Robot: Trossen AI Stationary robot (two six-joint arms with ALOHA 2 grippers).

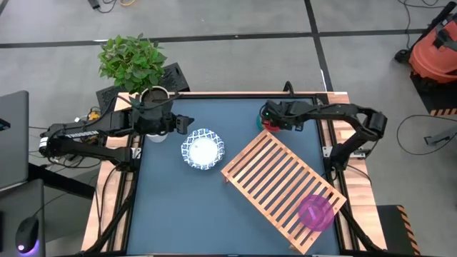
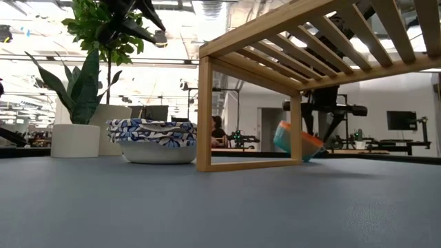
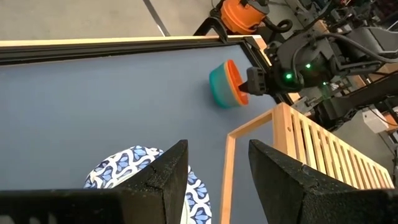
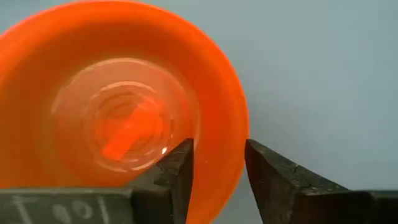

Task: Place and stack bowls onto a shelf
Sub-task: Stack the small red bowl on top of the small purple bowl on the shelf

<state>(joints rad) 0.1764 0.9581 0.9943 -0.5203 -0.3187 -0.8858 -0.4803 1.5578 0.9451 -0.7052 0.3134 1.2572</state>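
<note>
R end effector (image 4: 217, 171) is at the far side of the dark blue worktop (image 1: 171, 214), just past the far corner of the large light-wood slatted shelf (image 1: 282, 187). Its fingers (image 4: 171, 177) straddle the rim of a small orange-red round bowl (image 4: 118, 93), one inside and one outside. There's a gap btwn the fingers, but can't tell whether they press the rim or stand clear of it. The orange-red bowl is nested in a small teal round bowl (image 3: 219, 84); the pair is tipped on its side w/ the teal base pointing away from the R arm. In the low view the pair (image 2: 296, 141) sits tilted, low edge about at the worktop, seen thru the shelf's leg frame.

L end effector (image 3: 214, 171) hangs above and just beside the wide white bowl w/ blue patterned rim (image 1: 202, 150), fingers apart, holding nothing. That bowl sits upright on the worktop left of the shelf; looks like two such bowls nested, per the low view (image 2: 151, 138).

Small magenta round bowl (image 1: 315, 212) rests on top of the shelf slats at the near right end.

Pale cylindrical pot w/ green leafy plant (image 1: 153, 96) stands at the far left corner, next to the L arm.
</note>
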